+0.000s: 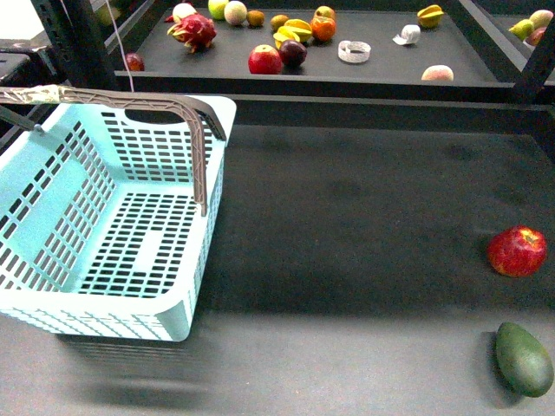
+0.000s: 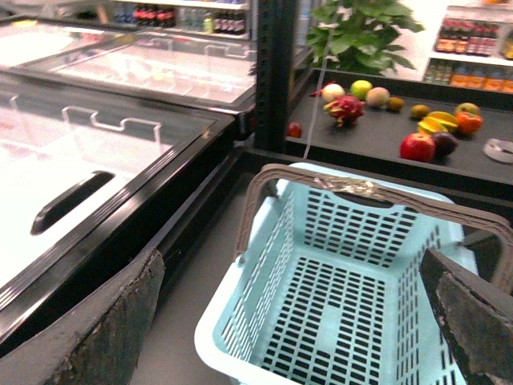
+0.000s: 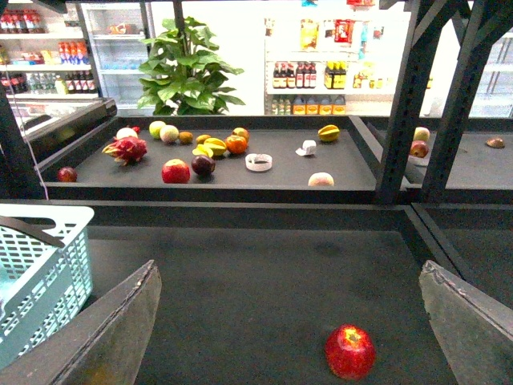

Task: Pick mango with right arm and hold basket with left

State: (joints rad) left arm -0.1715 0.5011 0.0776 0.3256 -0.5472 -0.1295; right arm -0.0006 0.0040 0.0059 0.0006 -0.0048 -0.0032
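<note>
Basket [image 1: 61,199] sits at the near left, with the left gripper [image 2: 292,265] spread wide above it, gripping nothing. Farther right, the right gripper [image 3: 290,273] hangs equally spread over the dark table [image 1: 347,225] near a red apple [image 1: 518,251]. The mango lies on the near table, closer than the apple.

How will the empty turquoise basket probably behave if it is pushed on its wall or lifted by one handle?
The basket looks empty, with thin slotted plastic walls, so it is probably light and may slide on the smooth dark table when pushed. Its raised handle seems hinged, so lifting by it alone could tilt the basket.
</note>
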